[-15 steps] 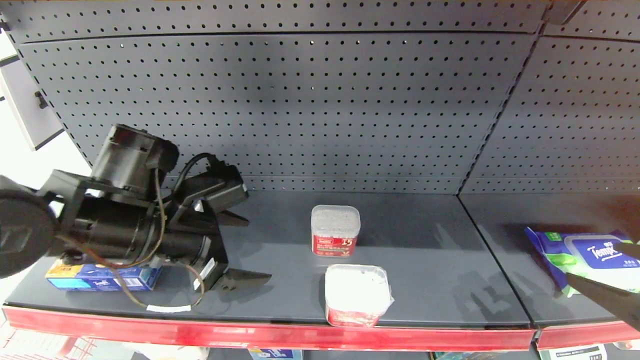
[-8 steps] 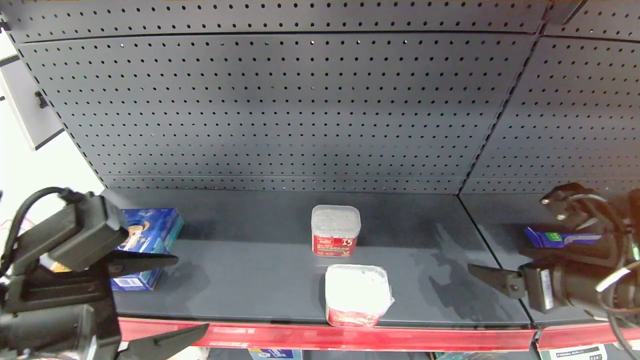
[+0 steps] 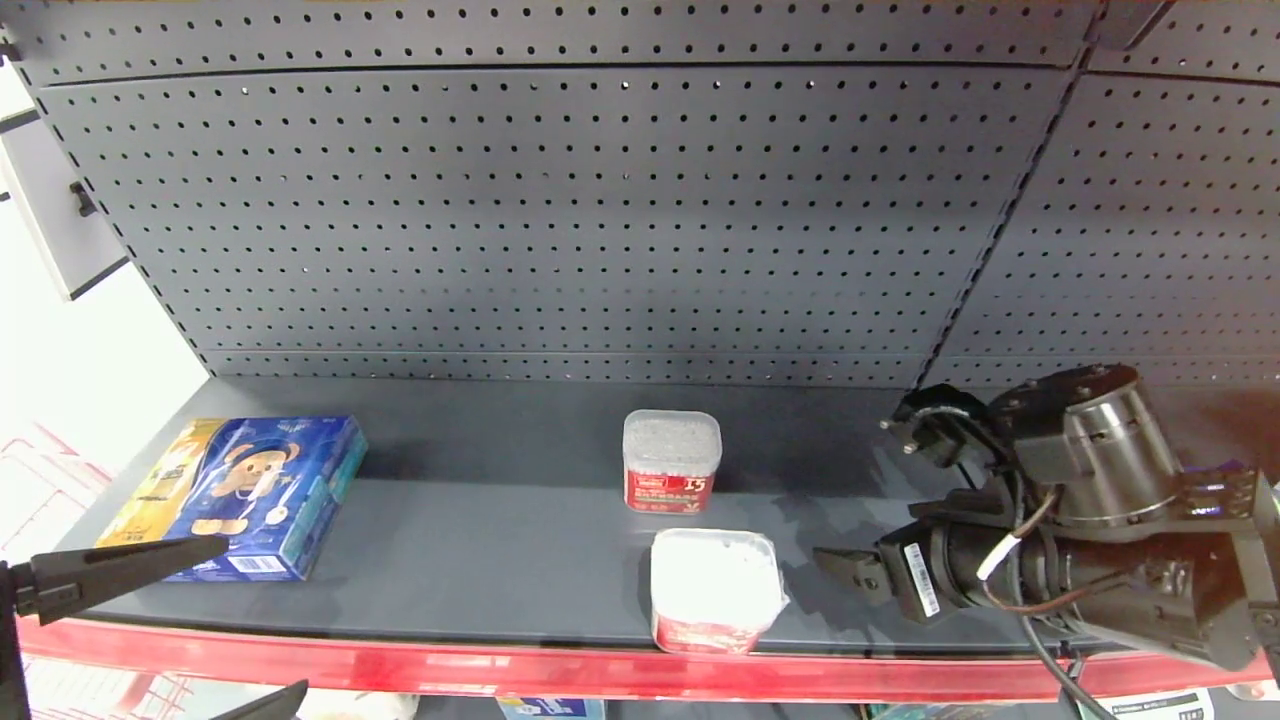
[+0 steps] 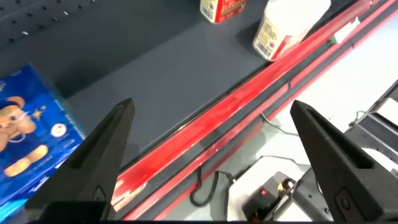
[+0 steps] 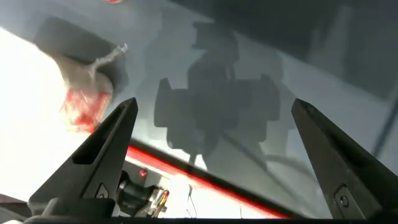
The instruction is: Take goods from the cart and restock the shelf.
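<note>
Spread wide, gripping nothing: left gripper (image 4: 217, 155) just off the front-left corner of the shelf (image 3: 500, 540), right gripper (image 5: 214, 155) near the front edge, beside the front tub (image 3: 714, 590). Likely between placements; next, fetch another item from the cart. Counted: one blue box (image 3: 250, 495) at the front-left corner; two tubs, with the rear tub (image 3: 671, 460) mid-shelf.
</note>
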Available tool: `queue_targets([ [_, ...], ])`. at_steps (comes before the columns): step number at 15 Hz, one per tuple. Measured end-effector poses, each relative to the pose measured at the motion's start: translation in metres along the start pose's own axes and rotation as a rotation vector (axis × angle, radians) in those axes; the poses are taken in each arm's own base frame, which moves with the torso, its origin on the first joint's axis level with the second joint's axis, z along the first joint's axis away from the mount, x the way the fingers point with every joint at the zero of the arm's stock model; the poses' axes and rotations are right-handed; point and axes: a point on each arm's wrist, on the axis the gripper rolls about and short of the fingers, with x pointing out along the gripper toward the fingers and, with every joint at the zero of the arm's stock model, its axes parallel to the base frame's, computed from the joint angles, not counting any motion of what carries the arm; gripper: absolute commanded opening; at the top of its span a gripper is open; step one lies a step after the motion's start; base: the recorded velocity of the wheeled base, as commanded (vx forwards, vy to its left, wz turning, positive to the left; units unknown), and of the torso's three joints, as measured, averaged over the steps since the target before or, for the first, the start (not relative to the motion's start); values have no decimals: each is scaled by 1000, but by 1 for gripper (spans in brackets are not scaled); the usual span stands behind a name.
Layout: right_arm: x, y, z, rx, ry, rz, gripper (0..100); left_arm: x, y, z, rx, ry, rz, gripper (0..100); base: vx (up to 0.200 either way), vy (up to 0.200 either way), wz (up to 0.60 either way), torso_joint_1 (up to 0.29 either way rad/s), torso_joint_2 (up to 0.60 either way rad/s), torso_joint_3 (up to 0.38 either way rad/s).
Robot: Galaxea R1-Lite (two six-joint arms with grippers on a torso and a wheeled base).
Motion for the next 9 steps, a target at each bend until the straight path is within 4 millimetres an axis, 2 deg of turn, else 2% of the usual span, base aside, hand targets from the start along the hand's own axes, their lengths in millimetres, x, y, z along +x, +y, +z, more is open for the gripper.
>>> queue_targets([
  [9, 19, 22, -1, -58, 52, 42, 100, -12, 1, 2, -2, -53, 50, 100, 0, 0, 0, 0, 0, 0],
])
